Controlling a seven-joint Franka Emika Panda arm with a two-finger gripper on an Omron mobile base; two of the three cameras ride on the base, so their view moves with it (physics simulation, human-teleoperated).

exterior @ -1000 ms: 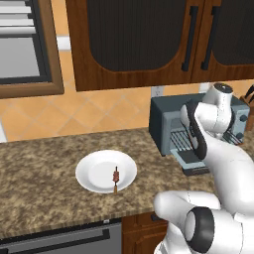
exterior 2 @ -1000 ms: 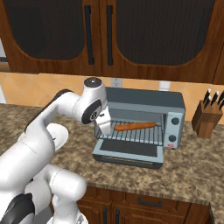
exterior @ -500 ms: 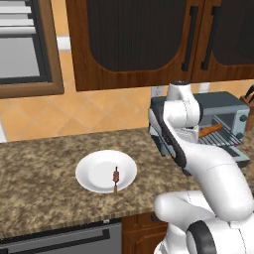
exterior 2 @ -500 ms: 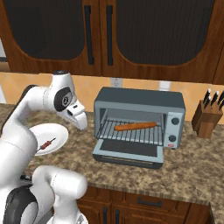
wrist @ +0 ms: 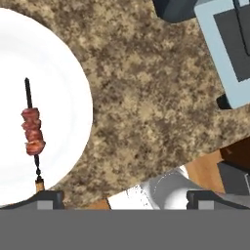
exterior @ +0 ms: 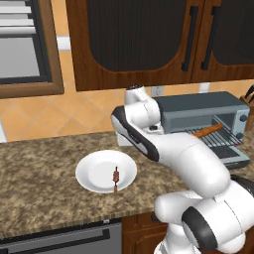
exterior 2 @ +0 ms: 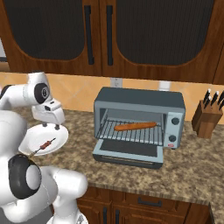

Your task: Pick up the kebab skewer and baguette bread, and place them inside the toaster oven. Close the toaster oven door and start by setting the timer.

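Now on the skewer step. Left: skewer (exterior: 115, 177) lies on white plate (exterior: 94, 183), untouched. Gripper (exterior 2: 50, 127) spread wide and empty above the plate's edge; next it should centre over the meat, descend, pinch. Right: bread (exterior 2: 135, 126) on the oven (exterior 2: 140, 124) rack, door (exterior 2: 129, 151) down. Speckled granite counter (exterior: 39, 198), dark cabinets (exterior 2: 131, 35), knife block (exterior 2: 207, 117).

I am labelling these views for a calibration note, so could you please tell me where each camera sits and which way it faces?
Left base view: behind the arm's left, facing forward and down at the white plate with the kebab skewer; white arm at lower right.
Right base view: behind the arm's right, facing the toaster oven, door open, baguette bread on its rack; arm at lower left.
Hand view: on the hand, looking down at the counter; open end effector at the bottom.
All three share plate and skewer.
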